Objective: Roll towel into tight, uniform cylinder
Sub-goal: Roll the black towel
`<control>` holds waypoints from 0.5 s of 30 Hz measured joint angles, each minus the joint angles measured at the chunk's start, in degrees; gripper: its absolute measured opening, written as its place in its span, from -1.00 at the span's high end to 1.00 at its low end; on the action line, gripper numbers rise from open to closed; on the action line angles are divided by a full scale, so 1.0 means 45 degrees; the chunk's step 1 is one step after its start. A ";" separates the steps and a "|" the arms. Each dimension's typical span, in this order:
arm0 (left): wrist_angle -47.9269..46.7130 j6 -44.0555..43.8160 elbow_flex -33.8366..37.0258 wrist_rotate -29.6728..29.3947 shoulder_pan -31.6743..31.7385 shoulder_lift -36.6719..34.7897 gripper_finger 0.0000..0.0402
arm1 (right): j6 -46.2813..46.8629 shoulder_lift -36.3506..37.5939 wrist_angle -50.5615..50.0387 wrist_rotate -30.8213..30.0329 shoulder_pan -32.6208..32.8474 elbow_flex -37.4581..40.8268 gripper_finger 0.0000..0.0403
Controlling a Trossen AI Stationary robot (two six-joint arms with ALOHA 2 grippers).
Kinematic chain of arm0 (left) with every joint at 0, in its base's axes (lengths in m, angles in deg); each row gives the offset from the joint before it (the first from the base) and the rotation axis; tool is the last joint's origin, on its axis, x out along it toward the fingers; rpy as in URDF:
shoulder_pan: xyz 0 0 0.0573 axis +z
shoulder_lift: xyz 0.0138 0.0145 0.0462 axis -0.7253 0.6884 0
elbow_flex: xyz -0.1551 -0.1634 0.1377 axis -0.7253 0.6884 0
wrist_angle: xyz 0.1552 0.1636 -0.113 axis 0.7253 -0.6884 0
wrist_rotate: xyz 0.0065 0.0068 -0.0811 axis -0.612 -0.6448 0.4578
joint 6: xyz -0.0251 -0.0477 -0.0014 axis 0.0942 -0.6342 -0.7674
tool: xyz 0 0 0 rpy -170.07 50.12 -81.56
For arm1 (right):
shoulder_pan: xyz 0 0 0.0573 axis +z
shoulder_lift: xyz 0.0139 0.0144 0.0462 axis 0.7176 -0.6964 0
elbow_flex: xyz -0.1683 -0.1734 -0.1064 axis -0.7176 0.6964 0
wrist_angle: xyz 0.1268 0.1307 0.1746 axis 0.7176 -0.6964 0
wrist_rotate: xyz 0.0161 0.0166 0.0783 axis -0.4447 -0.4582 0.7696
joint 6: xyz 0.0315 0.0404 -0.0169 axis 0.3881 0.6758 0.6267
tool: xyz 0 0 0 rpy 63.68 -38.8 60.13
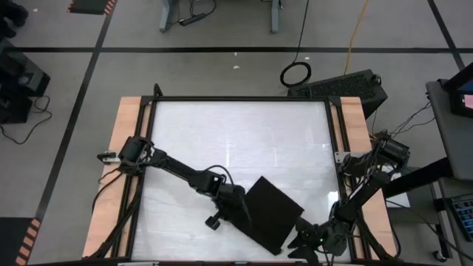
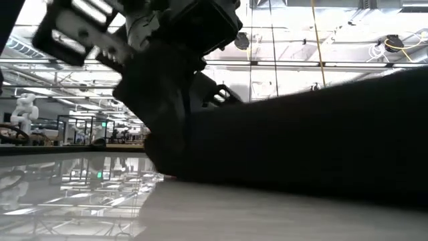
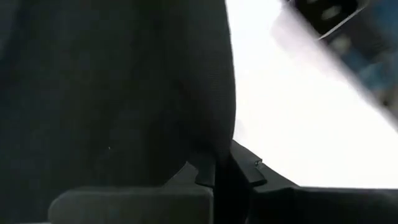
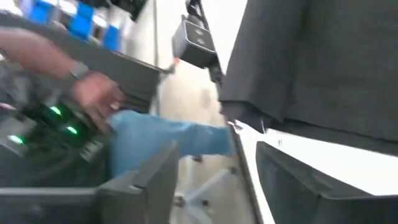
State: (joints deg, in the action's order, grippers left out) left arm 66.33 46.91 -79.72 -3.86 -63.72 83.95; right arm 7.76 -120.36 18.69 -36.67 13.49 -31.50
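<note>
The black towel [image 1: 272, 214] lies as a turned square on the white table top [image 1: 236, 140], near the table's near edge, right of the middle. In the low view the towel [image 2: 314, 134] is a broad dark mass. My left gripper [image 1: 242, 214] is at the towel's left edge and is shut on it. My right gripper [image 1: 304, 238] is at the towel's near right corner, open, with the towel's edge [image 4: 249, 118] just ahead of its fingers. No white tag shows. My left gripper pinches the towel's left edge [image 3: 214, 146] between its two fingers, coming from the table's left side and slanting down. The cloth runs into the narrow gap between the fingers; one layer or several, I cannot tell. The rest of the towel lies on the table.
Wooden side rails [image 1: 126, 148] and a black frame border the table. A person's hand [image 4: 93, 93] and blue-clad leg [image 4: 161, 140] show in the room beyond the table's near edge, by a device with green lights. Bare table top stretches toward the far edge.
</note>
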 joint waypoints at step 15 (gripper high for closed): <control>-0.0672 -0.2610 -0.0010 0.1315 0.0333 0.0108 0.95 | -0.0746 0.1040 -0.8183 0.1381 -0.2155 -0.0667 0.17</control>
State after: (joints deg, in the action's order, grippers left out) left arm 63.30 35.17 -79.77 2.06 -62.22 84.44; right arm 4.40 -115.68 -18.13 -30.46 3.80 -34.50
